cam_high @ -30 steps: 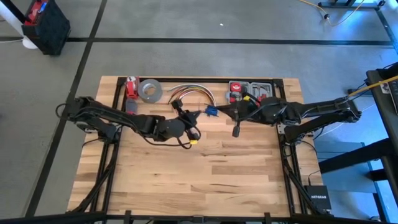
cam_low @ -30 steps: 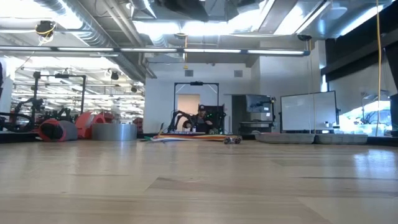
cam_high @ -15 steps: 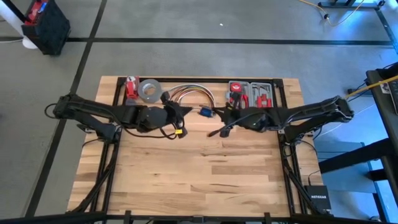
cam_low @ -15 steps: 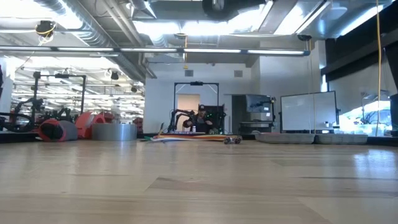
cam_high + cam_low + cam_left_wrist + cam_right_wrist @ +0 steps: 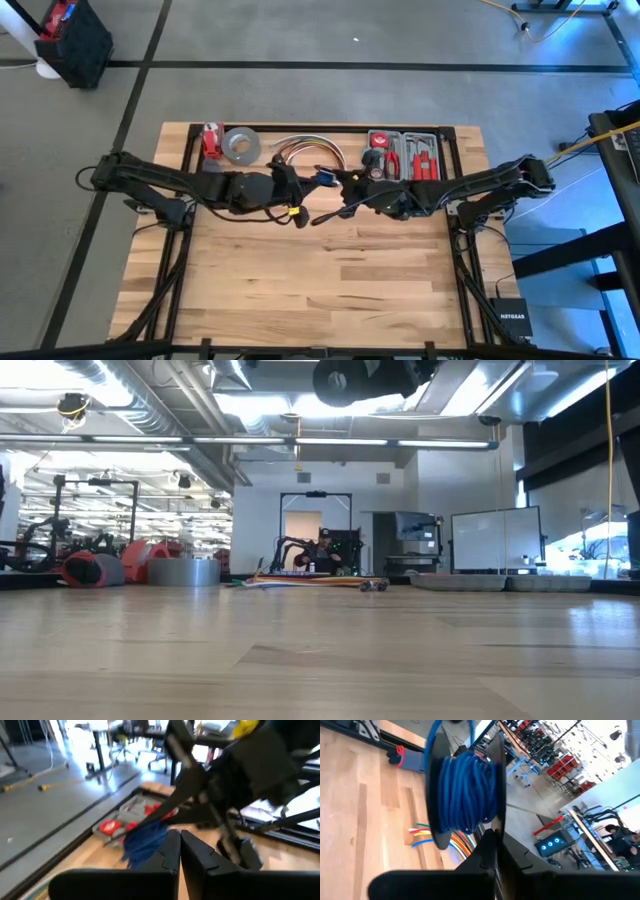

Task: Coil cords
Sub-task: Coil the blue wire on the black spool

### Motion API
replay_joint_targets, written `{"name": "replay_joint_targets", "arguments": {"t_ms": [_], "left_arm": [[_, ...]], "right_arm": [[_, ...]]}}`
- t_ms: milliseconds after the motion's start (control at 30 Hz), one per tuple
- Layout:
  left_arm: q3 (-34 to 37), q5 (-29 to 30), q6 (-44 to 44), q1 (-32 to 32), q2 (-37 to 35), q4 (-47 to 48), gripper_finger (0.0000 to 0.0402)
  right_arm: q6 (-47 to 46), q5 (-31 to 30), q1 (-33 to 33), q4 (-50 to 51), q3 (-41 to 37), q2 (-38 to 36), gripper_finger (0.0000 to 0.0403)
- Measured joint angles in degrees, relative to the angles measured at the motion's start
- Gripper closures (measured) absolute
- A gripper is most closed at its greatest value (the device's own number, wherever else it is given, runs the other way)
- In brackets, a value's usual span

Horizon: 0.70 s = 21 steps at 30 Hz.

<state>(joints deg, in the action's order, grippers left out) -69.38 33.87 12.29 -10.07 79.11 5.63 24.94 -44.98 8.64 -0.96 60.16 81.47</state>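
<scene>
A black spool (image 5: 465, 790) wound with blue cord (image 5: 462, 785) hangs high above the table's far middle. It shows as a dark disc (image 5: 345, 378) at the top of the low view. My right gripper (image 5: 348, 198) reaches in from the right and is shut on the spool. My left gripper (image 5: 298, 188) reaches in from the left, facing it, and is shut. A blue piece of the cord (image 5: 145, 842) lies right at its fingertips, and shows as a blue spot (image 5: 325, 178) between the two grippers. My left gripper has the blue cord (image 5: 150, 837) at its shut fingertips, but motion blur hides whether it is pinched or only lies against one finger. The fingers come in about level from the table's left. My right gripper pinches the rim of one black flange (image 5: 493, 826) between its two fingers, coming about level from the table's right. The spool stands lifted clear of the table, its blue winding ahead of the fingers.
Along the far edge lie a grey tape roll (image 5: 240, 146), a red item (image 5: 211, 140), an arched bundle of orange, red and white cables (image 5: 305, 150) and an open tool case (image 5: 405, 155). The near half of the wooden table (image 5: 320, 290) is bare.
My right gripper has gone toward the table's left and down with the spool, rolling as it went. The spool has dropped into the top of the low view. My left gripper has risen a little and rolled. Both stay shut.
</scene>
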Motion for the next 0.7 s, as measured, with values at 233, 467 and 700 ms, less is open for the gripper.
{"name": "replay_joint_targets", "arguments": {"t_ms": [233,467,700], "left_arm": [[-0.1,-0.2,-6.2,0.0,4.7,-5.8,0.0400],[-0.2,-0.1,-12.7,-0.1,8.4,-6.6,0.0400],[-0.2,-0.5,-16.2,-0.2,8.5,-4.7,0.0363]], "right_arm": [[-0.9,1.0,-0.1,-2.4,-0.2,0.2,0.0400],[-2.4,0.9,-0.2,-2.7,-0.3,0.3,0.0400],[-1.6,1.1,-0.5,1.1,-0.3,0.3,0.0400]]}}
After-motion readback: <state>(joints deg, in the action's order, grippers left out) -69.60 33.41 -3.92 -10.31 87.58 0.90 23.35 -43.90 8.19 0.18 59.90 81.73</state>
